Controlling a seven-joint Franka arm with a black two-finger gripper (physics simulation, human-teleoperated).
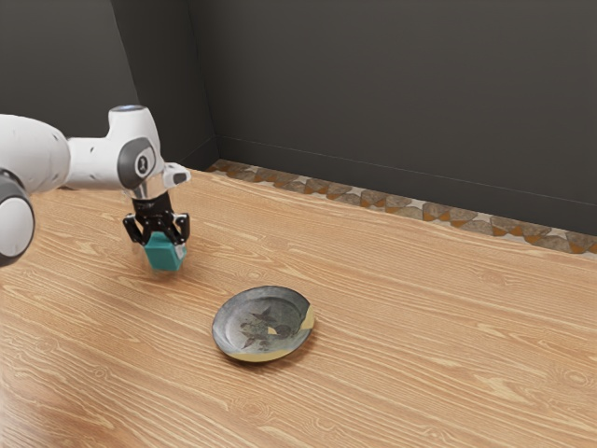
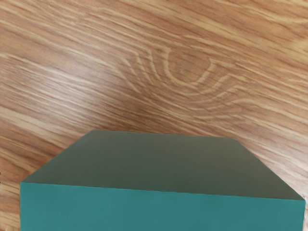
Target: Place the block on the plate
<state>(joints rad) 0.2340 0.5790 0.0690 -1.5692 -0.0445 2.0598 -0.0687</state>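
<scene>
My gripper (image 1: 158, 232) points downward at the exterior view's left, its two fingers shut on the teal block (image 1: 165, 255) from two sides. The block hangs below the hand; whether its underside touches the table I cannot tell. In the wrist view the block (image 2: 161, 210) spans the lower edge, with a teal face nearest the camera and a darker side beyond it. The dark, round plate (image 1: 228, 329) with tan patches at its rim lies apart from the block, toward the exterior view's right and nearer that camera.
The wood-grained table (image 1: 420, 327) stretches around the plate and off to the exterior view's right. A dark wall (image 1: 392, 93) rises behind it, with a strip of stone-patterned floor (image 1: 373, 199) between the table's far edge and the wall.
</scene>
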